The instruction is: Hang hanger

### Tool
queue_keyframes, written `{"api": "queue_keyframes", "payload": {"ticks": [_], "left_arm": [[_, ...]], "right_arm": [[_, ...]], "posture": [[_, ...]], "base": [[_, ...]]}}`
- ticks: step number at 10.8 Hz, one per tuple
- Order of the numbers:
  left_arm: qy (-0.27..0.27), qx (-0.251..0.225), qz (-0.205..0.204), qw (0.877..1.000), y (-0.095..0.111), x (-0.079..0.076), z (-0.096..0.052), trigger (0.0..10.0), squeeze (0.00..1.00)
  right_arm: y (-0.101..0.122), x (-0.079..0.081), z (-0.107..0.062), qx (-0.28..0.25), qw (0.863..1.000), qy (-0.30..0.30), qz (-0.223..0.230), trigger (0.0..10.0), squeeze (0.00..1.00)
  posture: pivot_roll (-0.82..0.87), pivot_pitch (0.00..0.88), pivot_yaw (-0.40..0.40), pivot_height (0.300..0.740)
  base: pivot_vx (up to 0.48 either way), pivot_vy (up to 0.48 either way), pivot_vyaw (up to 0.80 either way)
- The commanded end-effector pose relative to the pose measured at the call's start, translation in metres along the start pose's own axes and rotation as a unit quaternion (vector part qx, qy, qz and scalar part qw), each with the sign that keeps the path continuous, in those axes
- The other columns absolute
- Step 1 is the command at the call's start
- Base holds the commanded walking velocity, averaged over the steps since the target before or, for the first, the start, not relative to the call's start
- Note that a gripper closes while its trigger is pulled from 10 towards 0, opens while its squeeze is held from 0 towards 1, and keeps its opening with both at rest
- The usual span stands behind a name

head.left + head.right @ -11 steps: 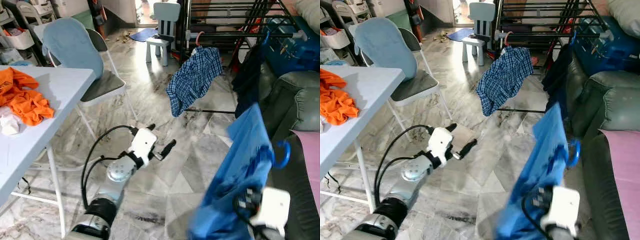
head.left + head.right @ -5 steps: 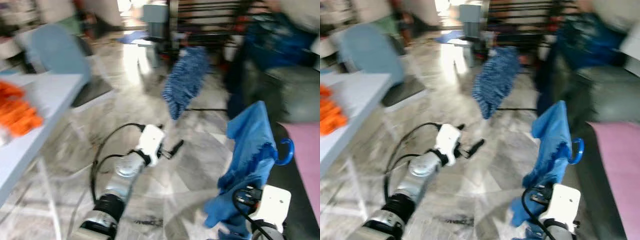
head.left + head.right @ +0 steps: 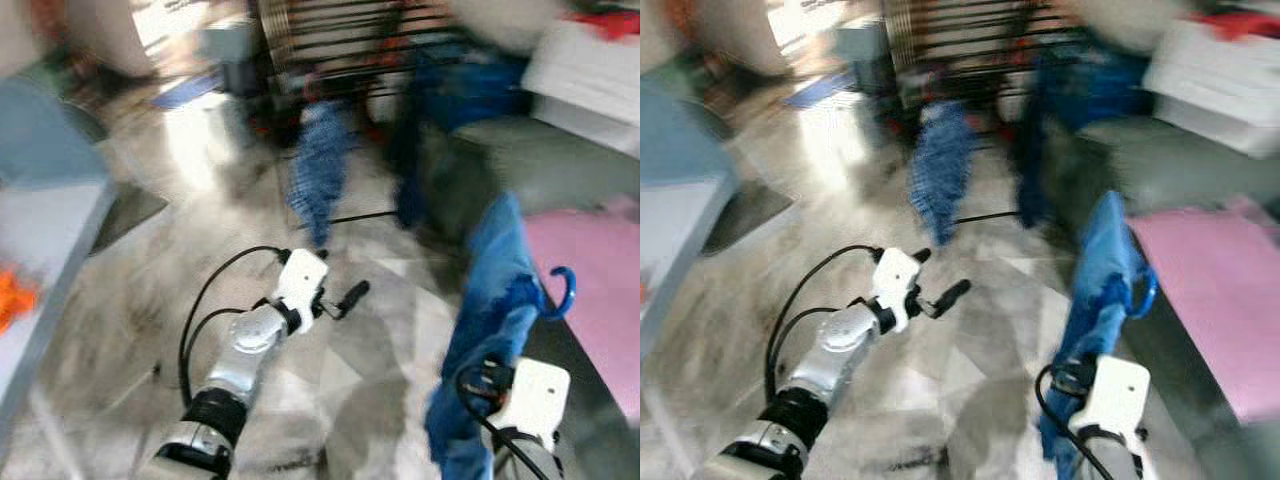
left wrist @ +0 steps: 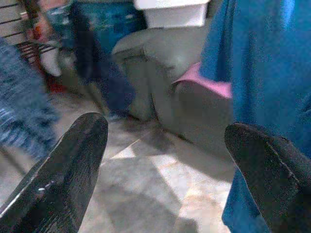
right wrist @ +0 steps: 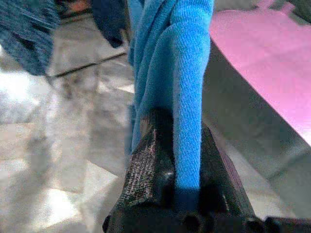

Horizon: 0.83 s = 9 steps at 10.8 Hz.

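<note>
Nearest, right gripper (image 5: 175,160) clamped on bright blue cloth garment (image 3: 495,310) carrying blue plastic hanger (image 3: 562,293), left gripper (image 4: 165,165) spread wide and empty over marble floor (image 3: 150,330), blurred black drying rack (image 3: 340,50) far ahead, hanging not yet done.

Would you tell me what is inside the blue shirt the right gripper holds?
A blue hanger hook sticks out of the blue shirt; the hanger's body is covered by fabric.

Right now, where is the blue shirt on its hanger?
The blue shirt hangs on the robot's right, clamped in the right gripper, beside the pink cushion.
</note>
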<state>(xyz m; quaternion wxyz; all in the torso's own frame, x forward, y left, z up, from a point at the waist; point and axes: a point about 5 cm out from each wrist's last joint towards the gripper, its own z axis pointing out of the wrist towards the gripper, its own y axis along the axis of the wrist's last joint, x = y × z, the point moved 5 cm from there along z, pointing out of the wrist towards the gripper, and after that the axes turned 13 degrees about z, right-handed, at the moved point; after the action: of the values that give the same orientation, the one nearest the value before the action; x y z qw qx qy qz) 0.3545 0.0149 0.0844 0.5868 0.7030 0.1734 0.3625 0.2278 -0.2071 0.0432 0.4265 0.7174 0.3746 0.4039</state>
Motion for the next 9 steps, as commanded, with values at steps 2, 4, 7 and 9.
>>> {"api": "queue_keyframes", "payload": {"ticks": [2,4,7,9], "left_arm": [[-0.004,0.001,0.008,1.000,0.0022,-0.0042,0.0024,10.0,0.00],[0.000,-0.002,0.000,1.000,0.0018,-0.0025,0.0013,10.0,0.00],[-0.002,-0.014,-0.023,1.000,0.0048,-0.0003,0.0019,10.0,0.00],[0.016,-0.008,-0.018,1.000,0.0035,0.0034,0.0027,10.0,0.00]], "right_arm": [[0.0086,0.0019,0.0016,-0.015,1.000,0.002,-0.004,10.0,0.00],[0.0069,0.0007,0.0000,-0.014,1.000,0.001,-0.002,10.0,0.00],[0.0024,0.0020,-0.0017,-0.001,1.000,0.006,-0.017,10.0,0.00],[0.0007,0.0006,-0.0031,0.003,1.000,0.005,-0.018,10.0,0.00]], "posture": [[-0.13,0.000,0.085,0.740],[-0.14,0.000,0.085,0.740],[-0.14,0.002,0.085,0.740],[-0.15,0.003,0.082,0.740]], "base": [[0.000,0.202,0.00],[0.000,0.000,0.00],[0.115,0.000,0.00],[0.401,0.000,0.00]]}}
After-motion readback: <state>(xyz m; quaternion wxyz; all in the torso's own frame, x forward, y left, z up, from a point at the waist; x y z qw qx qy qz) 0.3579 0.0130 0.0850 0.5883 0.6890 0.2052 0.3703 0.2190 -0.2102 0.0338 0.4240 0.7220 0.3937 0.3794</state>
